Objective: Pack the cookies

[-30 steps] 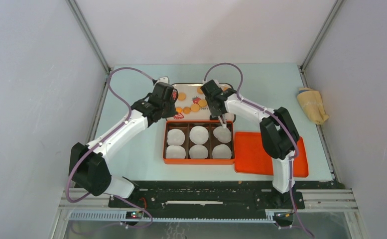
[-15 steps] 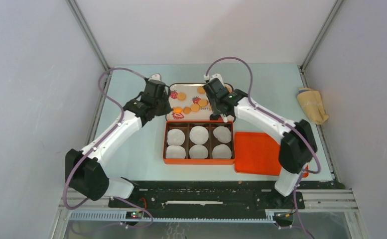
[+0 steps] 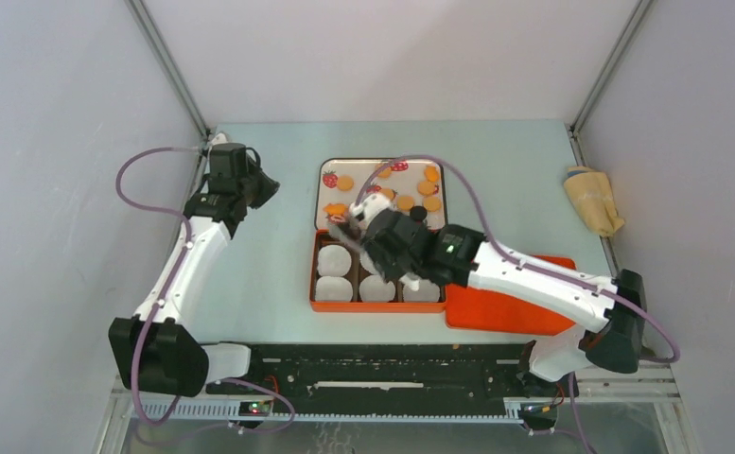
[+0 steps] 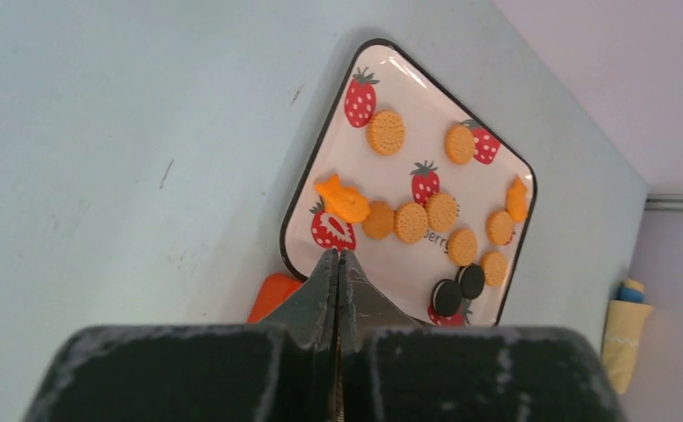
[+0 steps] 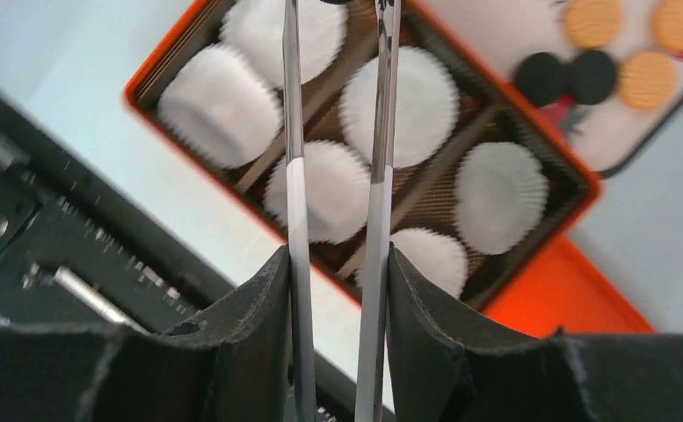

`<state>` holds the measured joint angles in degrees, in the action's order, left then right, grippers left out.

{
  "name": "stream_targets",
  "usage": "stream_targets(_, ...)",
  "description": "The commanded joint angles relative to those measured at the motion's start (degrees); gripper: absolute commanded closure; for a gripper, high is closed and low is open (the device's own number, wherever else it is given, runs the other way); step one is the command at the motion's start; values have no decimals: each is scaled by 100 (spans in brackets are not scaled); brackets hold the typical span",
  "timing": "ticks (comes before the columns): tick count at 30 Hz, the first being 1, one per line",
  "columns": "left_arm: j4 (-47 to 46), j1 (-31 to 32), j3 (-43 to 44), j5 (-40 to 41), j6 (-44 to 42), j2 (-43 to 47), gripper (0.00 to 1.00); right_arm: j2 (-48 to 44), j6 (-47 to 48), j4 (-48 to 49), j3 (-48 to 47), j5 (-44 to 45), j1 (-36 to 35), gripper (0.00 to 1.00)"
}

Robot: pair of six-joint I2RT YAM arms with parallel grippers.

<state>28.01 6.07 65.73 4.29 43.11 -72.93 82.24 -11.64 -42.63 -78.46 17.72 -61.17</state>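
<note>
Orange box (image 3: pixel 377 306) at centre, six compartments, a white paper cup (image 3: pixel 334 261) sitting in each one. Over the box hangs the right end effector (image 5: pixel 337 264), pinching a pair of metal tweezers (image 5: pixel 295 176); the tweezer tips run out of frame, so what they carry I can't tell. The cookies (image 4: pixel 410 222) lie on the strawberry-print tray (image 4: pixel 408 105) just beyond the box's far side: golden ones scattered, two black cookies (image 4: pixel 447 297) side by side. The left end effector (image 4: pixel 337 264) is pressed together, gripping nothing, above the bench (image 3: pixel 250 274) off the box's far-left corner.
</note>
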Motion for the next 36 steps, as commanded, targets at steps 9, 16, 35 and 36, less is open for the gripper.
stream_targets(9,-287,-22,-680,-386,93,460,99,845,-320,128,23,15,-712,93)
stream_targets(16,-331,-23,-711,-386,18,516,99,1190,-244,319,5,84,-687,90)
stream_targets(35,-521,-14,-729,-926,-84,455,98,709,-211,196,-399,838,-734,46)
stream_targets(36,-536,-18,-731,-942,-84,450,98,657,-179,205,-425,804,-687,46)
